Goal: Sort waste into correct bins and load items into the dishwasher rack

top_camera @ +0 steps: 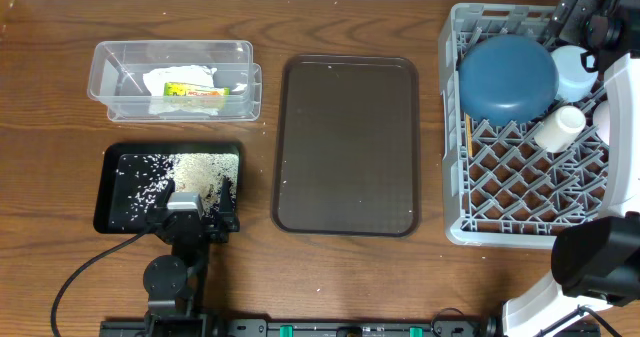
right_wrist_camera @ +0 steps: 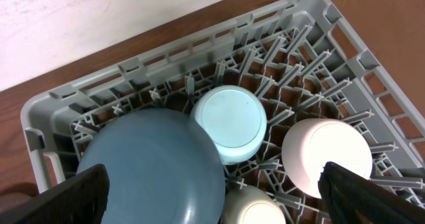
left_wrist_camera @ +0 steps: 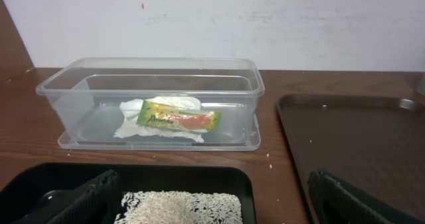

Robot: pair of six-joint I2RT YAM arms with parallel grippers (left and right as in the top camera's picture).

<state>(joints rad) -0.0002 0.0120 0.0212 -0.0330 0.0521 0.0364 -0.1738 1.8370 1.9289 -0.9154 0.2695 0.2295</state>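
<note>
The clear tub point(top_camera: 120, 67) point(left_wrist_camera: 149, 84) holds the crumpled white napkin point(top_camera: 180, 76) point(left_wrist_camera: 133, 124) and the yellow-green wrapper point(top_camera: 196, 91) point(left_wrist_camera: 178, 119). White rice crumbs point(top_camera: 195, 169) point(left_wrist_camera: 179, 207) lie in the black tray point(top_camera: 105, 192) point(left_wrist_camera: 166, 174). My left gripper point(top_camera: 197, 215) point(left_wrist_camera: 216, 196) is open and empty over the tray's near edge. The grey rack point(top_camera: 455, 127) point(right_wrist_camera: 166, 58) holds the dark-blue dish point(top_camera: 507, 77) point(right_wrist_camera: 153, 171), light-blue bowl point(top_camera: 575, 69) point(right_wrist_camera: 231, 121), pink bowl point(right_wrist_camera: 325, 156), cream cup point(top_camera: 558, 127) point(right_wrist_camera: 252, 207) and chopsticks point(top_camera: 467, 137). My right gripper point(top_camera: 585, 22) point(right_wrist_camera: 229, 192) is open and empty above the dishes.
A large brown serving tray point(top_camera: 347, 144) point(left_wrist_camera: 358, 144) lies between the bins and the rack. A few rice grains lie on the table around the trays. A white wall runs behind the table. The right arm's base stands at the front right corner.
</note>
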